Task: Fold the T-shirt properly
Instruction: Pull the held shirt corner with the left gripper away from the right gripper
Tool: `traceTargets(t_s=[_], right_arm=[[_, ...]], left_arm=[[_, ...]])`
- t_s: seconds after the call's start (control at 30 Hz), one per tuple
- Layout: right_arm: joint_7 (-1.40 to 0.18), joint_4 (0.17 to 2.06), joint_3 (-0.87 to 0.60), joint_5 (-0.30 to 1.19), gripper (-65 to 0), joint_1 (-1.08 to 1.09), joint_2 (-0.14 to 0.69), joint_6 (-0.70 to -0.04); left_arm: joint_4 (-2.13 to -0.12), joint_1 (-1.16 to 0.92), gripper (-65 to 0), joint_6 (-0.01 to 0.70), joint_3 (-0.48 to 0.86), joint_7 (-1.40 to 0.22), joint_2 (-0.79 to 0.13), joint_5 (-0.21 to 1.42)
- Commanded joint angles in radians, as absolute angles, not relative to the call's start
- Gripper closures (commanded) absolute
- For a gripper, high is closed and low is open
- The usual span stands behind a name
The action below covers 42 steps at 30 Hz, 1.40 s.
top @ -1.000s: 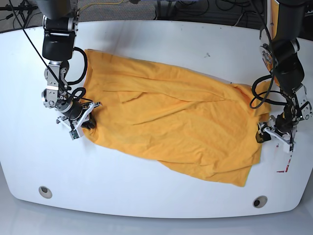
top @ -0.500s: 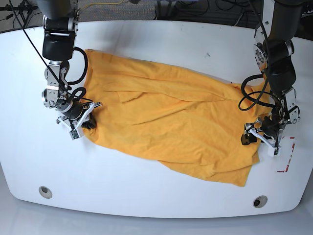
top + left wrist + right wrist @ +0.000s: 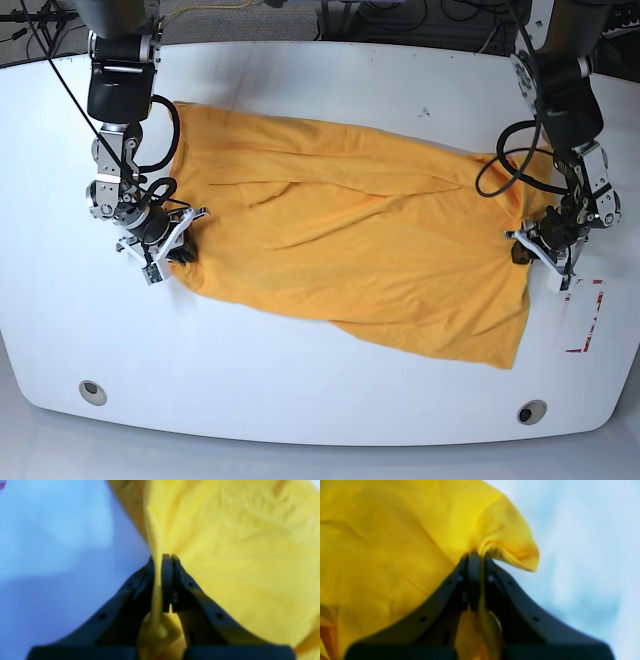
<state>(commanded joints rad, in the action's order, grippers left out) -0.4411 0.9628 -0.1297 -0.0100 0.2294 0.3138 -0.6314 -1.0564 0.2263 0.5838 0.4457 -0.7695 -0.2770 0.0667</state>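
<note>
The mustard-yellow T-shirt [image 3: 350, 240] lies spread across the white table [image 3: 330, 390], wrinkled, with no print showing. My left gripper [image 3: 522, 250] is at the shirt's right edge in the base view, shut on a pinch of fabric; the left wrist view shows cloth [image 3: 225, 542] squeezed between the black fingers [image 3: 167, 580]. My right gripper [image 3: 183, 252] is at the shirt's left edge, also shut on cloth. In the right wrist view a bunched fold [image 3: 505, 542] rises from between the fingers [image 3: 473, 580].
Red tape marks [image 3: 585, 320] sit on the table right of the left gripper. Two round metal holes [image 3: 92, 391] [image 3: 531, 411] lie near the front edge. Cables run behind the table's far edge.
The left gripper has moved up and toward the table's back with the shirt's right edge, stretching the cloth flatter. The right gripper has stayed in place.
</note>
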Motion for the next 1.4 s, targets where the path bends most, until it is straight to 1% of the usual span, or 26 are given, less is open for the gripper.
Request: traceTargets(t_s=[0.03,0.13,0.2,0.23,0.33,0.43,0.53,0.63,0.73,0.83,0.93,1.03,1.27,1.4], right_arm=[[-0.441,0.964,-0.13,-0.01,-0.2,0.22,0.315,-0.631],[-0.441,0.978,-0.13,-0.01,-0.2,0.206,0.317,-0.631],[-0.441,1.003,-0.13,-0.012,-0.2,0.2,0.317,-0.633],[-0.441,1.017,-0.13,-0.012,-0.2,0.186,0.317,-0.633],[-0.441,1.047,-0.128,-0.012,-0.2,0.157,0.317,-0.633],[-0.441,1.064,-0.128,-0.012,-0.2,0.145,0.317,-0.633],[-0.441,1.067,-0.128,-0.012,-0.2,0.143,0.317,-0.633],[-0.441,1.067,-0.128,-0.012,-0.2,0.142,0.317,-0.633],[-0.441,1.067,-0.128,-0.012,-0.2,0.142,0.315,-0.633],[-0.441,1.067,-0.128,-0.012,-0.2,0.142,0.314,-0.633],[-0.441,1.067,-0.128,-0.012,-0.2,0.143,0.314,-0.633],[-0.441,1.067,-0.128,-0.012,-0.2,0.148,0.312,-0.633],[-0.441,1.067,-0.128,-0.012,-0.2,0.151,0.311,-0.633],[-0.441,1.067,-0.128,-0.012,-0.2,0.151,0.309,-0.633]], left_arm=[[-1.125,0.183,0.0,0.584,0.464,-0.796,-0.277,0.067],[-1.251,0.105,-0.1,0.587,0.49,-0.848,-0.259,0.067],[-1.328,0.056,-2.4,0.611,0.506,-0.881,-0.248,0.067],[-1.371,0.025,-3.9,0.634,0.515,-0.892,-0.243,0.065],[-1.448,-0.033,-6.9,0.676,0.536,-0.9,-0.242,0.065],[-1.491,-0.058,-11.4,0.693,0.545,-0.903,-0.242,0.065],[-1.509,-0.059,-16.3,0.694,0.545,-0.905,-0.242,0.065],[-1.521,-0.058,-22.6,0.696,0.544,-0.905,-0.242,0.064],[-1.541,-0.056,-32.5,0.696,0.542,-0.905,-0.242,0.064],[-1.569,-0.054,-40.7,0.696,0.544,-0.905,-0.242,0.065],[-1.606,-0.053,-47.5,0.696,0.545,-0.905,-0.242,0.067],[-1.63,-0.027,-49.9,0.697,0.549,-0.905,-0.242,0.067],[-1.627,0.058,-49.9,0.698,0.596,-0.905,-0.242,0.067],[-1.569,0.133,-49.9,0.698,0.599,-0.905,-0.243,0.067]])
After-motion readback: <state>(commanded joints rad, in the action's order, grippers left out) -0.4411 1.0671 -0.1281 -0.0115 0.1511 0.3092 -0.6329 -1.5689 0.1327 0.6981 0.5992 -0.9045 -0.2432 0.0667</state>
